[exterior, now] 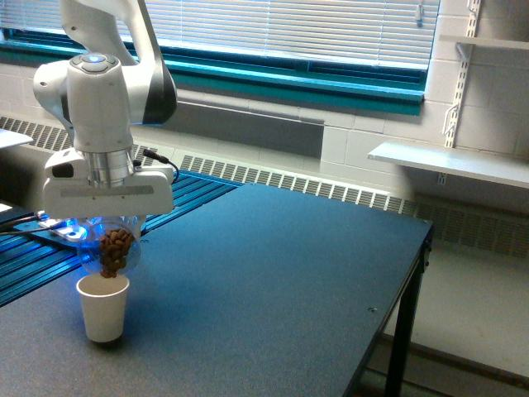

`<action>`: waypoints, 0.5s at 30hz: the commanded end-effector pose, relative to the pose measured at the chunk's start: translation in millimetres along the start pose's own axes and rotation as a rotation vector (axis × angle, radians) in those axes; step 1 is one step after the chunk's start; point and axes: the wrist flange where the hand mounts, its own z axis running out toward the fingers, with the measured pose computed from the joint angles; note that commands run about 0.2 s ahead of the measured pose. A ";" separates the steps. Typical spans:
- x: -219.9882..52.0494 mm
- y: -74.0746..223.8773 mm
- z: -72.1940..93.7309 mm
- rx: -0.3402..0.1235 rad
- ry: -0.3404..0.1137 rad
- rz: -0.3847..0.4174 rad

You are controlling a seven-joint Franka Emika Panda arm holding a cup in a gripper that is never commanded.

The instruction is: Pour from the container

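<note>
The container point(111, 246), a clear rounded plastic jar, hangs tipped mouth-down under my gripper point(107, 225), which is shut on it. Brown pieces fill its lower part and reach down to the rim of a white paper cup point(103, 308) standing directly below on the dark table point(273, 281). The gripper's fingers are mostly hidden behind the white hand body and the jar. A blue glow shows around the jar.
The dark table's right edge and a black leg point(405, 331) are at the exterior view's right. Blue ribbed rails point(50, 248) lie behind the cup at the left. A white wall shelf point(450, 161) hangs at the back right, beyond the table.
</note>
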 end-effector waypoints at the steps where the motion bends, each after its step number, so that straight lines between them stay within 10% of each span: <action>1: 1.7 7.7 3.2 0.000 0.012 0.006; 15: 8.6 -2.8 -11.8 0.002 0.005 0.013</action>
